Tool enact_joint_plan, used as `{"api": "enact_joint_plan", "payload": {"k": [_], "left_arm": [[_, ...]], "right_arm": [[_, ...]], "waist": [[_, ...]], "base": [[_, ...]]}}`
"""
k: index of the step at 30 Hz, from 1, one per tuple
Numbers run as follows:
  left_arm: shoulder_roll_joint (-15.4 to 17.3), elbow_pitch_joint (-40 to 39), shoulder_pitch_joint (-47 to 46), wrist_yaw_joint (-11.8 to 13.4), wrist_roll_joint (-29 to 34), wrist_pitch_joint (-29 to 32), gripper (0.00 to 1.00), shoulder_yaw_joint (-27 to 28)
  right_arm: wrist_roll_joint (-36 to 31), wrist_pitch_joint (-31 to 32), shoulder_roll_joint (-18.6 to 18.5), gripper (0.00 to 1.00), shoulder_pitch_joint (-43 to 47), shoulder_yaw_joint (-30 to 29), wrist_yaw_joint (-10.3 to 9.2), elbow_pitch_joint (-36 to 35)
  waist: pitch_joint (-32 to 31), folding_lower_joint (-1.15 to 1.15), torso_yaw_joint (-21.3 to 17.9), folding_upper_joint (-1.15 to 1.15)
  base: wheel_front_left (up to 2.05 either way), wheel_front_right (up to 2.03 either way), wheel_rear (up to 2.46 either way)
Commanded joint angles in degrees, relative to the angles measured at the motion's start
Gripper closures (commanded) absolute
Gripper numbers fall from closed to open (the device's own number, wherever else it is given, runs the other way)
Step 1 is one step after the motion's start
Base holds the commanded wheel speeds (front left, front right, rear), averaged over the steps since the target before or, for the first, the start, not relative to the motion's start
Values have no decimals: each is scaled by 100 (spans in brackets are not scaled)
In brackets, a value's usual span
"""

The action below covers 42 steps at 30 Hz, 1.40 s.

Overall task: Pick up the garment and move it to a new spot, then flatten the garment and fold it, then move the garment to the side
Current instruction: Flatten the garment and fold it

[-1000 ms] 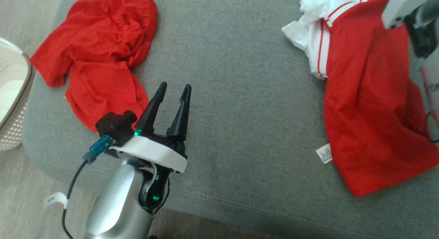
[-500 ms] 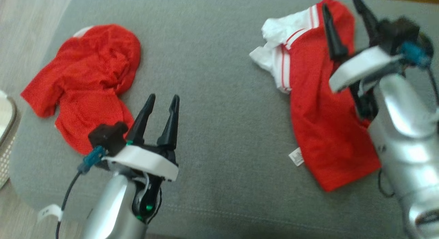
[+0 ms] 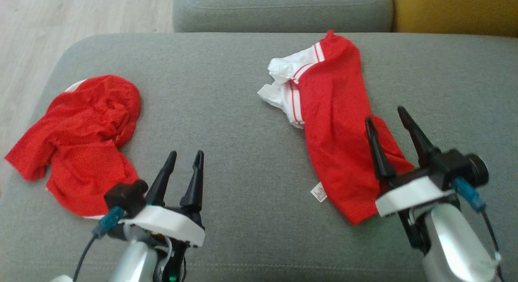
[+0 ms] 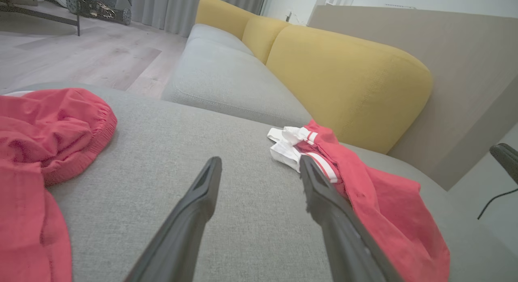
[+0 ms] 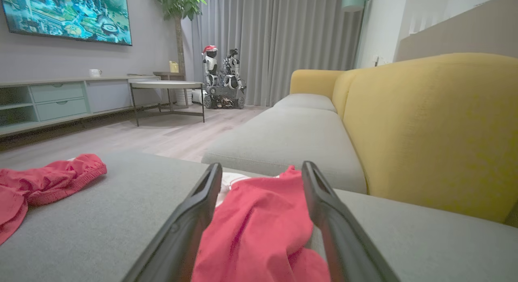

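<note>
Red fabric garment with white striped trim (image 3: 336, 124) lies right of centre on the grey upholstered cushion (image 3: 234, 112). Its long axis runs away from me, with the trimmed end near the far edge and the white label (image 3: 319, 192) nearest. My right wrist view frames it between the right gripper's (image 3: 384, 114) spread, empty fingers. My head view adds a crumpled plain red garment (image 3: 81, 140) well to the left. The left gripper (image 3: 186, 153) gapes empty over the bare cushion between them.

- I'm getting soft, even daylight on the head view: no glare, and only faint shadows along the edge of the red garment (image 3: 336, 152).
- The right pincer (image 3: 384, 115) looks a touch smeared there.
- Both wrist views are crisp mid-frame; the dark fingers (image 4: 194, 217) blur near the lens, and the edges bow.
</note>
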Motion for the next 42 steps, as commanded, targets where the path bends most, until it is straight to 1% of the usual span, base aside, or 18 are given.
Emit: {"api": "enact_joint_plan", "payload": {"k": [1, 3, 8, 15, 18, 24, 32, 37, 38, 39, 40, 42], "left_arm": [[52, -171, -117, 9, 87, -70, 0, 187], [52, -112, -34, -2, 146, -70, 0, 180], [52, -105, -39, -14, 159, -70, 0, 207], [52, -125, -101, -27, 154, -70, 0, 153], [52, -100, -142, -36, 149, -70, 0, 133], [52, -67, -230, -59, 154, -70, 0, 151], [52, -70, -352, -93, 160, -70, 0, 159], [52, -80, -454, -105, 153, -70, 0, 127], [52, -75, -470, -108, 151, -70, 0, 122], [52, -71, -485, -110, 149, -70, 0, 115], [52, -63, -497, -111, 147, -70, 0, 109], [52, -43, -512, -113, 139, -70, 0, 110]], "right_arm": [[-118, -61, 63, 0, -43, 20, 43, -318], [-269, -62, 150, 0, 297, -73, 43, -520], [-401, -62, 272, 0, 551, -122, 43, -707], [-475, -62, 333, 0, 637, 131, 43, -623], [-550, -27, 344, 0, 650, 315, 43, -362], [-700, 175, 368, 0, 600, 506, 43, 402], [-974, 208, 402, 0, 251, 509, 43, 1318], [-1040, 247, 416, 0, -34, 644, 43, 1874], [-1048, 286, 417, 9, -84, 700, 43, 1999], [-1089, 280, 418, 93, -144, 757, 43, 2087], [-1107, 245, 419, 100, -199, 815, 43, 2138], [-959, 140, 421, 100, -289, 970, 43, 2125]], "waist": [[-37, 0, -88, 0], [-76, 0, -170, 0], [-71, 0, -225, 0], [72, 0, -193, 0], [166, 0, -133, 0], [383, 0, 0, 0], [615, 0, 120, 0], [748, 0, 175, 0], [762, 0, 184, 0], [771, 0, 193, 0], [773, 0, 203, 0], [758, 0, 209, 0]], "base": [[0, 0, 0], [0, 0, 0], [0, 0, 0], [0, 0, 0], [0, 0, 0], [0, 0, 0], [0, 0, 0], [0, 0, 0], [0, 0, 0], [0, 0, 0], [0, 0, 0], [0, 0, 0]]}}
